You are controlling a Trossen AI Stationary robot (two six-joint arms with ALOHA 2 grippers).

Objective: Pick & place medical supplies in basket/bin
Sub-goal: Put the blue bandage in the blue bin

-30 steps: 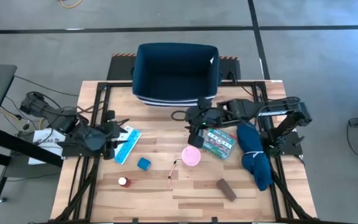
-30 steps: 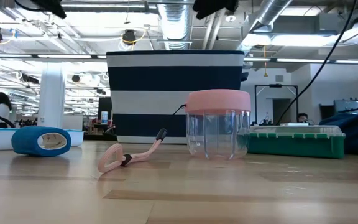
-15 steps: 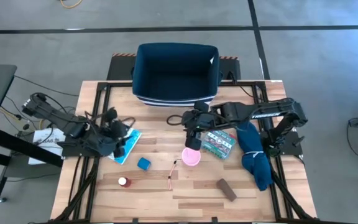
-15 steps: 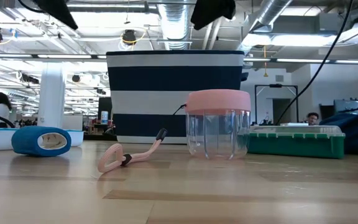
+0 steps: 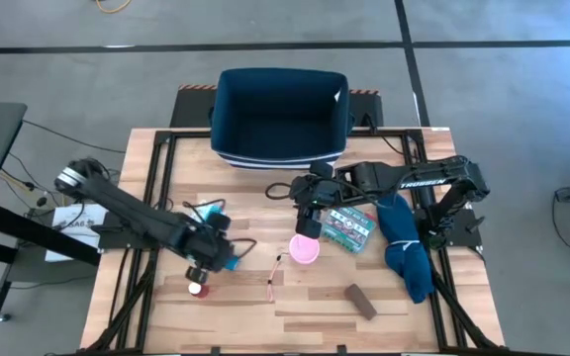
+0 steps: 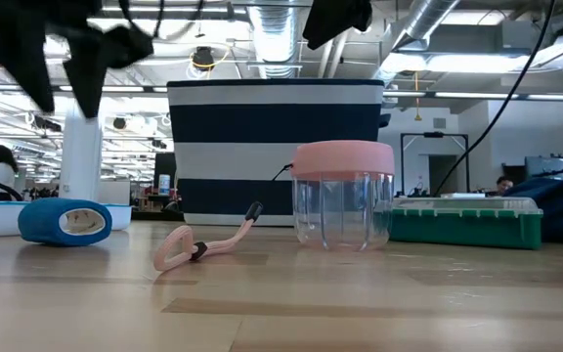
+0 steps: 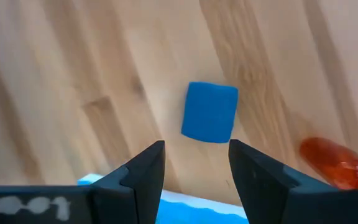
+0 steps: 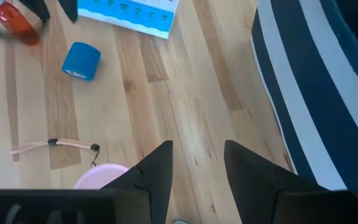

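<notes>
My left gripper (image 5: 211, 259) hangs open over the table's near-left part, just left of the blue cube (image 5: 230, 260). In the left wrist view the blue cube (image 7: 209, 112) lies on the wood ahead of the open fingers, with the small red-white bottle (image 7: 337, 163) beside it. My right gripper (image 5: 308, 215) is open above the pink-lidded clear cup (image 5: 305, 249), which stands upright on the table (image 6: 345, 196). The light-blue pill organiser (image 8: 135, 11) lies flat, mostly under my left arm in the high view. The green first-aid box (image 5: 349, 225) and the brown bar (image 5: 360, 301) lie on the wood. The navy bin (image 5: 280, 119) stands at the far edge.
A long dark-blue cloth (image 5: 405, 247) lies along the right edge beside the green box. A thin pink strap (image 5: 275, 272) lies left of the cup. The red-white bottle (image 5: 196, 289) sits near the front left. Bare wood shows along the near edge.
My left arm has swung from the table's left edge, over the pill organiser, toward the near side and right, and dropped lower over the blue cube. My right gripper has dropped slightly toward the pink-lidded cup, then held still. No object has moved.
</notes>
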